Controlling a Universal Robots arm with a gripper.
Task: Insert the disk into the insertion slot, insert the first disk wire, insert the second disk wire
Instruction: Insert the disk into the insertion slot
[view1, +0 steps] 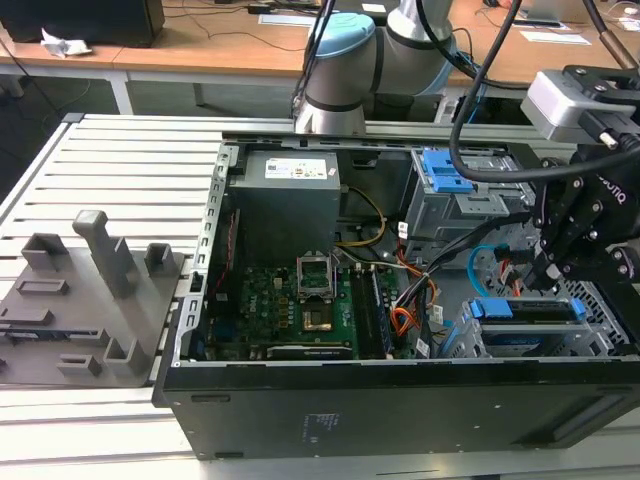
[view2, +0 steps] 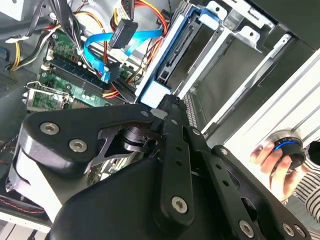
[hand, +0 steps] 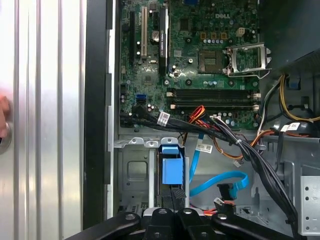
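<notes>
The disk (view1: 528, 310), in its bright blue carrier (hand: 172, 170), lies inside the insertion slot (view1: 520, 345), a low grey bay at the exterior view's right. My gripper (view2: 169, 104) is shut, and its tips hang just above the blue carrier's end (view2: 155, 92). In the exterior view the gripper (view1: 545, 272) hangs just above the disk. The first disk wire, an orange, red and yellow bundle, ends in a black plug (view2: 125, 34) that hangs loose beside the bay. The second disk wire (hand: 220, 182), a light blue cable, loops free next to it (view2: 95, 47).
The open case holds a green motherboard (view1: 300, 300), a power supply (view1: 290, 190) and a taller grey cage with a blue latch (view1: 445, 170). A thick black cable bundle (hand: 250, 150) crosses near the bay. A grey fixture tray (view1: 80, 300) sits at the exterior view's left. A person's hand (view2: 275, 160) grips a knob outside the case.
</notes>
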